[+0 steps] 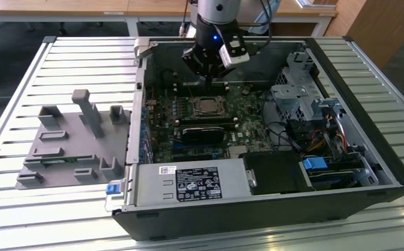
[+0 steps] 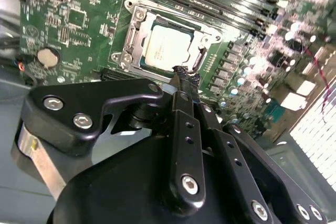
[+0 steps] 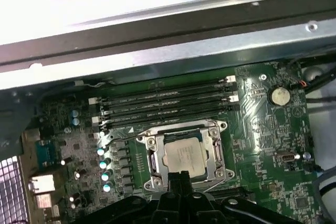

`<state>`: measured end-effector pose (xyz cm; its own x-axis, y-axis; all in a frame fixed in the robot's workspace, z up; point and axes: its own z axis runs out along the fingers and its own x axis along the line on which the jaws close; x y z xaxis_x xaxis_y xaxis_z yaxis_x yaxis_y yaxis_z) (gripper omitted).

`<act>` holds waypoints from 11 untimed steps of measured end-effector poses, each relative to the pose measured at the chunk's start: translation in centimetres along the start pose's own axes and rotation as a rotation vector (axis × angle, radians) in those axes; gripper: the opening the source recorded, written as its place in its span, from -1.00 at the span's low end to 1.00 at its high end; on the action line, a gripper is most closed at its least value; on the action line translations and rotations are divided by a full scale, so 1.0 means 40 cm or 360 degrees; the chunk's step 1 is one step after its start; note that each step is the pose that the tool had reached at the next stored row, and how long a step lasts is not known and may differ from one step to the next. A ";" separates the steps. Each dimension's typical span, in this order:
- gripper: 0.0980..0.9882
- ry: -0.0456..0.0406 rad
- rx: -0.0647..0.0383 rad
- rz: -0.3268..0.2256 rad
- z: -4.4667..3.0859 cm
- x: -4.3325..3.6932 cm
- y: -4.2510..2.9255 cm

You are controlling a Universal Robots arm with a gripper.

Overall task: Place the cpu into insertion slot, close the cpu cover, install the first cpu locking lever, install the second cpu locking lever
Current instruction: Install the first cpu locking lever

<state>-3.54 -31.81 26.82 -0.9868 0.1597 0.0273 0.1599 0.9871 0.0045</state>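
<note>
The cpu [image 1: 205,106] [image 2: 168,45] [image 3: 184,156], a pale silver square, lies in the insertion slot [image 1: 206,99] on the green motherboard inside the open computer case. The silvery cpu cover [image 2: 137,30] [image 3: 214,153] lies flat around the chip's face. My gripper [image 1: 209,78] [image 2: 182,73] [image 3: 181,178] hangs several centimetres above the socket's middle. Its black fingers [image 2: 181,124] are pressed together and hold nothing. In both wrist views the fingertips overlap the socket rim.
Long black memory slots [image 3: 168,103] run beside the socket. A long black module [image 1: 202,133] and the grey power-supply box [image 1: 188,183] lie nearer the case front. A drive cage [image 1: 300,99] with cables fills the exterior view's right. A grey fixture [image 1: 69,141] stands outside the case.
</note>
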 end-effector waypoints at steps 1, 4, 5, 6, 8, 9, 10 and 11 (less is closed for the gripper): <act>-0.98 0.0000 0.0000 -0.0014 0.000 0.001 0.000; -0.98 -0.0001 0.0001 -0.0025 0.000 0.010 -0.002; -0.98 -0.0001 0.0001 -0.0028 0.000 0.015 -0.002; -0.98 -0.0003 0.0000 -0.0029 0.001 0.019 -0.003; -0.98 -0.0008 -0.0001 -0.0032 0.001 0.028 -0.005; -0.98 -0.0009 -0.0004 -0.0034 0.001 0.031 -0.005; -0.98 -0.0010 -0.0010 -0.0039 0.002 0.033 -0.005; -0.98 -0.0009 -0.0018 -0.0045 0.003 0.034 -0.006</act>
<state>-4.91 -31.82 26.73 -0.9910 0.1318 0.0211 0.1322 0.9911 0.0167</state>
